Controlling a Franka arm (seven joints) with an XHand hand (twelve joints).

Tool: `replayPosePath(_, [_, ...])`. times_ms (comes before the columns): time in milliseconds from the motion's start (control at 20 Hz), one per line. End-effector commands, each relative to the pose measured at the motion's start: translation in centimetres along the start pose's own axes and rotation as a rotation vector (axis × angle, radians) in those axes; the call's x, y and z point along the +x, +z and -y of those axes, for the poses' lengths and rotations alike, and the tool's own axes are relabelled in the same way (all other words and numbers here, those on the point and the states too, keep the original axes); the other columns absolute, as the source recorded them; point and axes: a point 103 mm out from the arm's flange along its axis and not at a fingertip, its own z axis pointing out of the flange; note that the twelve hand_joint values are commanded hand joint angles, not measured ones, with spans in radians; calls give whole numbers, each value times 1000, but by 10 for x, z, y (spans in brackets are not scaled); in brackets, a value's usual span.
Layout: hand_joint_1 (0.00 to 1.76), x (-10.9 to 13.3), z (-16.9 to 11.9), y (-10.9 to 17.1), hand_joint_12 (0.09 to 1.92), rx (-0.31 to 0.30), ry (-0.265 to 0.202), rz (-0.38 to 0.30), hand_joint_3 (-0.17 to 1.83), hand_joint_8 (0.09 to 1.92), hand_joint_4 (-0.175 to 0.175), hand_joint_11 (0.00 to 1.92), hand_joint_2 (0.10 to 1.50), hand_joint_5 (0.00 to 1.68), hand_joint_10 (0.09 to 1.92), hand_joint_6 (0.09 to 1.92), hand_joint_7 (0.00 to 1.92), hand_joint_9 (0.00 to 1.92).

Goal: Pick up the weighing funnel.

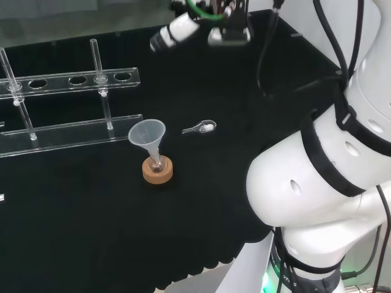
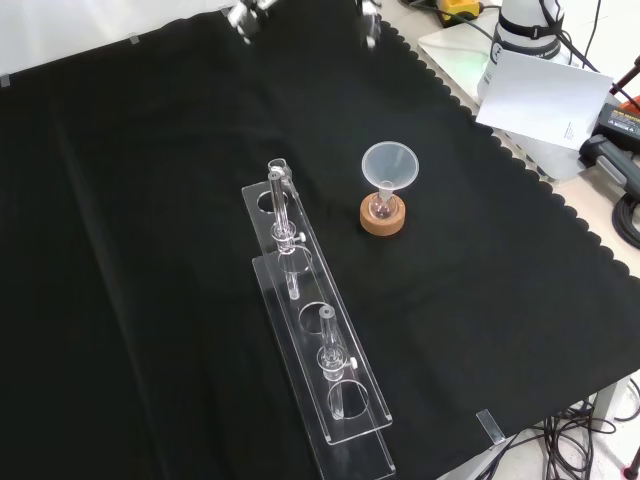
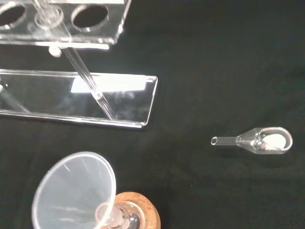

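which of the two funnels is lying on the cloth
The weighing funnel, the small clear scoop with a short stem. The big funnel stands mouth up, its stem in a small flask on a cork ring.

It's a lab — clear tube rack (image 1: 58, 82), funnel (image 1: 146, 132) in a flask (image 1: 157, 163) on a cork ring (image 1: 159, 173), black-clothed bench (image 1: 91, 232).

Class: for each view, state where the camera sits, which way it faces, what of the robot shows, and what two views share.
Head view: behind and above the arm's base, facing the bench; arm links at right, hand at top.
Front view: before the arm, looking down on the cloth; hand at top.
Wrist view: at the wrist, looking at the weighing funnel.
Shared: head and front views show the funnel on its cork ring.
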Motion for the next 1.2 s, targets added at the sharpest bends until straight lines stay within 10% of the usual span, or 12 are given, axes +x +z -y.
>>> replayPosePath(50, [473,-21,51,-71,87,147,-1,16,60,87,-28,0,590,0,87,87,0,0])
replayPosePath(550, [584,-65,68,-52,87,25,105,76,60,87,-32,0,620,0,87,87,0,0])
replayPosePath(1200, [591,-78,12,10,87,198,165,92,48,87,-3,0,619,0,87,87,0,0])
